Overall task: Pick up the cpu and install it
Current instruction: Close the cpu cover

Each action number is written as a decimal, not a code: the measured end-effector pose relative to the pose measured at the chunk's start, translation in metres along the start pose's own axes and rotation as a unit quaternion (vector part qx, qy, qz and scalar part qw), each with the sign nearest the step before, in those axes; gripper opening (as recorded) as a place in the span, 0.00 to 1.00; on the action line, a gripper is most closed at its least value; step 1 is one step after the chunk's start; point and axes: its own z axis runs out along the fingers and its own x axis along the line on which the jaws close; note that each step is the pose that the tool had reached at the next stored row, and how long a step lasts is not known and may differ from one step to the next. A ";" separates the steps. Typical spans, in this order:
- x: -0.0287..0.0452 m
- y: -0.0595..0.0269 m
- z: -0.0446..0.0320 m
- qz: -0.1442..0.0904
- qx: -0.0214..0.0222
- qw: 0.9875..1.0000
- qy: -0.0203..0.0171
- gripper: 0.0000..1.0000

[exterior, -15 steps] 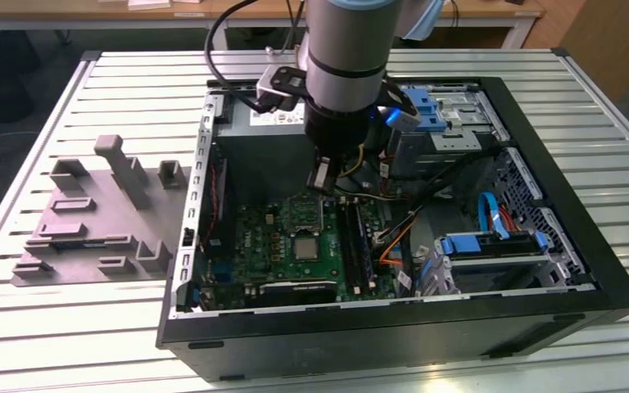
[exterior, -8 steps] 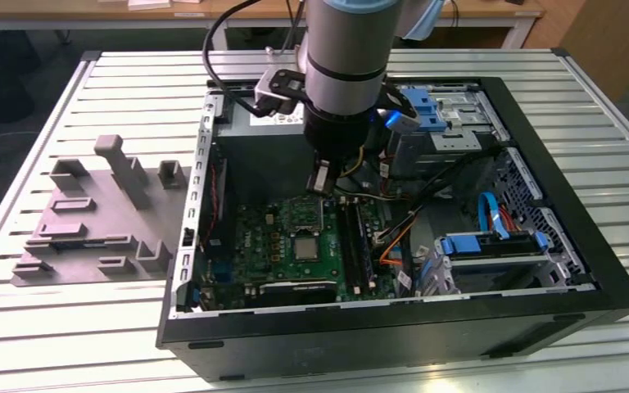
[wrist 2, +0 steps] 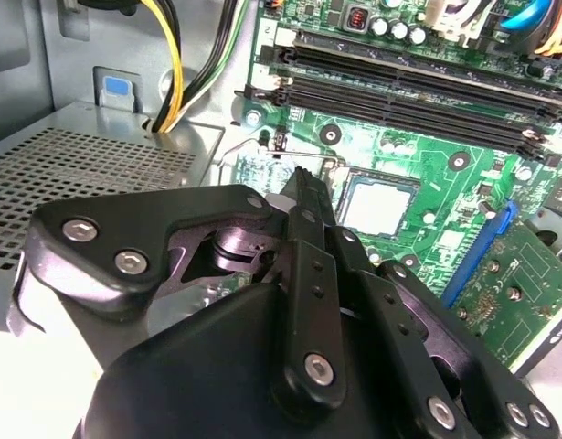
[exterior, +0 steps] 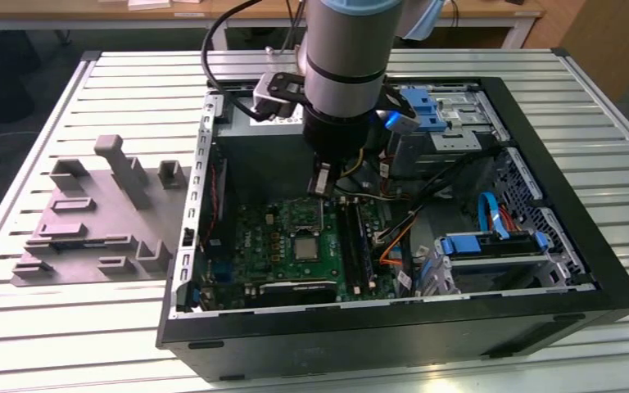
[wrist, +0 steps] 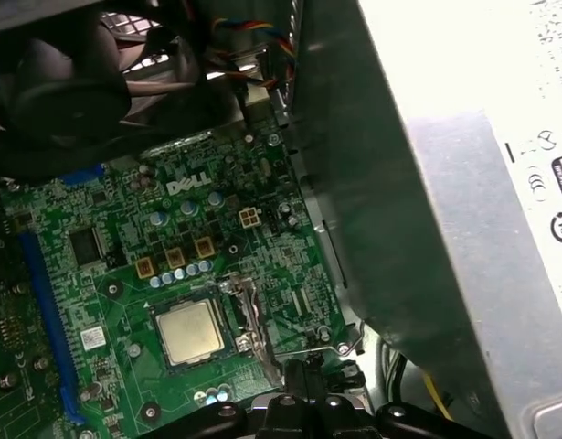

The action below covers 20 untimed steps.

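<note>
The arm [exterior: 344,49] is a thick silvery-grey cylinder with a pale blue-grey cap at its top end and a black band round it. Below sits a black wrist section with a glowing blue ring. A black cable loops off the exterior view's left. The gripper [wrist 2: 303,197] is matt black, built of flat linkage bars pinned with silver hex-socket screws, narrowing to slim black fingers [wrist: 303,380].

cpu [wrist: 188,331] seated in socket | green motherboard [wrist: 125,265] | jaws beside socket

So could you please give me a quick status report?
Gripper above the motherboard, jaws together, empty. Cpu seated in its socket. Nothing in the way.
</note>
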 end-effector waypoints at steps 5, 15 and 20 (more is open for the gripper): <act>0.0018 -0.0006 -0.0001 0.000 0.000 1.000 0.000 0.11; 0.0033 -0.0012 0.0000 -0.001 0.001 1.000 0.003 0.11; 0.0035 -0.0010 0.0000 -0.004 0.005 1.000 0.014 0.11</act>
